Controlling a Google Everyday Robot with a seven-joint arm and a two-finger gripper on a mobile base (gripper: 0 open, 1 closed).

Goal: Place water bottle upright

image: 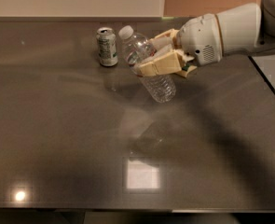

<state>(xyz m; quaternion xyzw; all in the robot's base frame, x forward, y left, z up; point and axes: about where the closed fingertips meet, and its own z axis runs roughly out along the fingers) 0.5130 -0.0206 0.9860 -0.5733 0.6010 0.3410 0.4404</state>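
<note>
The water bottle (146, 65) is a clear ribbed plastic bottle with a white cap. It hangs in the air above the dark table (58, 139), tilted, with its cap up and to the left and its base down and to the right. My gripper (158, 55) comes in from the right and is shut on the bottle's middle, its tan fingers (159, 66) across the body. The label band is hidden by the fingers.
A short silver-green drink can (107, 46) stands upright on the table just left of the bottle's cap. The white arm (225, 31) spans the upper right. The table's right edge (267, 80) runs diagonally, and a wall is behind.
</note>
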